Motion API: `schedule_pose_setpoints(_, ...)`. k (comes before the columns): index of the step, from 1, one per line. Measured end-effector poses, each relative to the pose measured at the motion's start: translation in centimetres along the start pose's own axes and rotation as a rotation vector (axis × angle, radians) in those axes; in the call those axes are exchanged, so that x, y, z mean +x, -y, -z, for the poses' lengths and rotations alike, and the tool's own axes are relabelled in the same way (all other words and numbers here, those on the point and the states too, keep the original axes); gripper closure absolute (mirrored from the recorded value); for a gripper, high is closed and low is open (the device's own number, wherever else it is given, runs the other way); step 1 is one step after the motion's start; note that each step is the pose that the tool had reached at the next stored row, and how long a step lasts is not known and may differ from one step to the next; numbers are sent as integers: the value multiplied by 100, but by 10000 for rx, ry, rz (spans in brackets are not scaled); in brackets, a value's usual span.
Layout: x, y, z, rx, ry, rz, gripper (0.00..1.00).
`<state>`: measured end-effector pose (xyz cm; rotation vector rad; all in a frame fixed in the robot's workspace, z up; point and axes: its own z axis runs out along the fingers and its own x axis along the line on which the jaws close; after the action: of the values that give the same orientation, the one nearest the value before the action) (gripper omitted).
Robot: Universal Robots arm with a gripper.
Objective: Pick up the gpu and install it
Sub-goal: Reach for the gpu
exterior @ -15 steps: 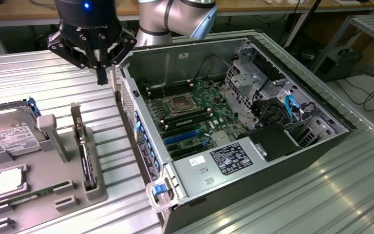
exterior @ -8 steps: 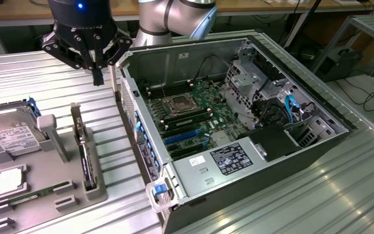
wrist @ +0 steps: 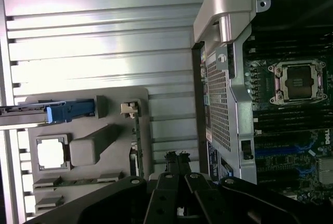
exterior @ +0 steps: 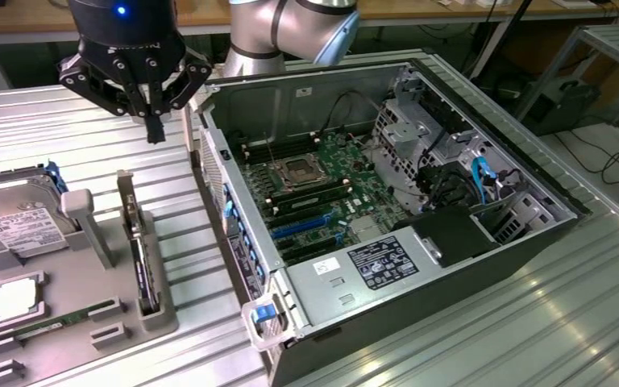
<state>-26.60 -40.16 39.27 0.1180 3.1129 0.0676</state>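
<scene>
Some text can be read.

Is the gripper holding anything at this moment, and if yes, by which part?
Nothing is held. The gripper is shut and empty, and the gpu stands on edge in its grey holder, apart from it.

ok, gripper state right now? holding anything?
Gripper: closed, holding nothing. The gpu stands on edge in its grey holder, untouched.

Hard drive [exterior: 19, 222] and CPU [exterior: 14, 300] sit in a grey holder [exterior: 162, 321].
</scene>
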Motion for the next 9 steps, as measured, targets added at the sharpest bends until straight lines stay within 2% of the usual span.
schedule_pose_setpoints(9,77,9,2,0,0,0,89)
